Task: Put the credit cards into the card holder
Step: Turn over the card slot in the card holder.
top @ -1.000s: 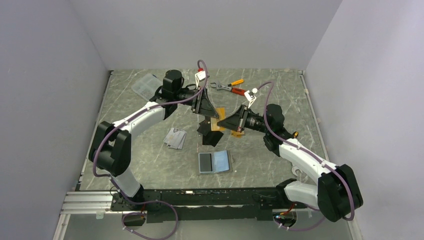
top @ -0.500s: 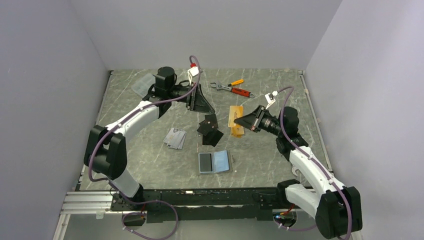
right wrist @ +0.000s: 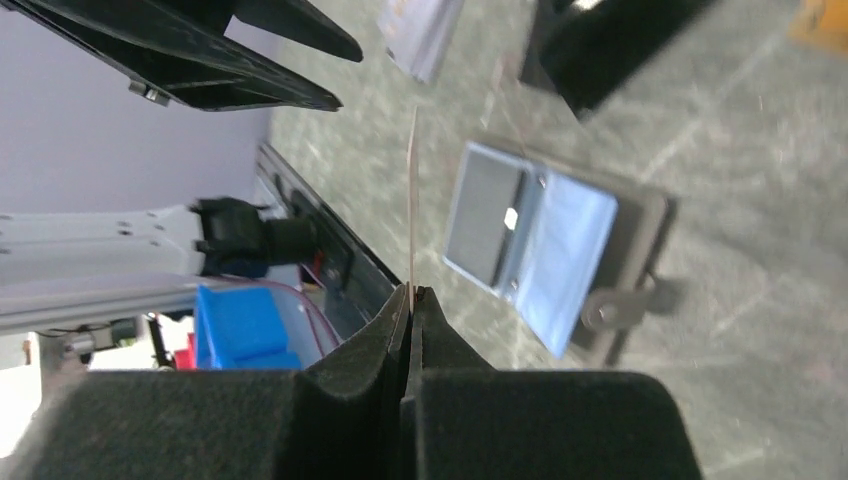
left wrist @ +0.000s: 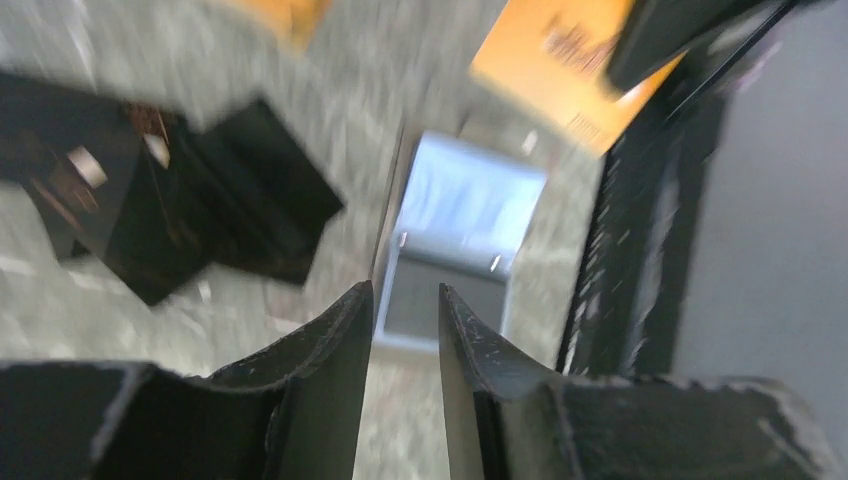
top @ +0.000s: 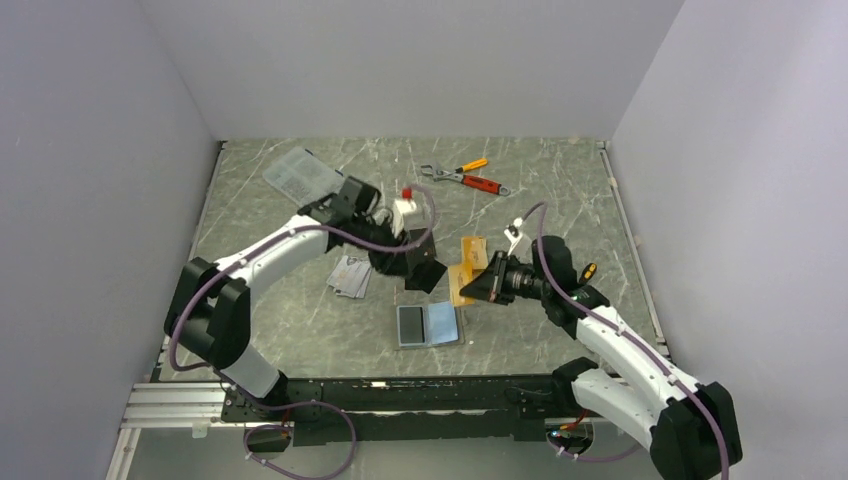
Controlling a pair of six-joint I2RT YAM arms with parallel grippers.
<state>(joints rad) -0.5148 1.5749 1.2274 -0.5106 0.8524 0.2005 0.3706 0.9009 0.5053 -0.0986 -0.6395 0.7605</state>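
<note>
Near the middle of the marbled table [top: 560, 180], seen from above, the open card holder [top: 430, 325] lies flat at 6 o'clock from the centre, its blue-grey lining facing up. No card is in it.

My right gripper [top: 478, 285] hangs at 1 o'clock from the card holder, just beside it. Its fingers are pressed together on an orange-gold card [top: 460, 285], which stands on edge above the table. From the right wrist, that card [right wrist: 412, 200] shows only as a thin line rising out of my clamped right gripper [right wrist: 411, 292], with the card holder [right wrist: 540, 240] lying below and to the right of it.

My left gripper [top: 395, 262] hovers at 11 o'clock from the card holder, over the black cards [top: 430, 275]. From the left wrist, its fingers [left wrist: 340, 340] stand apart with nothing between them, and the card holder [left wrist: 460, 230] shows through the gap, with the black cards [left wrist: 200, 210] at 10 o'clock.

A second orange-gold card [top: 473, 248] lies flat at 12 o'clock from my right gripper. The silvery-grey cards [top: 350, 277] rest in a small heap at 9 o'clock from the black cards.

At 11 o'clock on the table sits a clear compartment box [top: 297, 175]. A wrench [top: 450, 172] and pliers [top: 480, 184] lie at 12 o'clock, touching each other.
</note>
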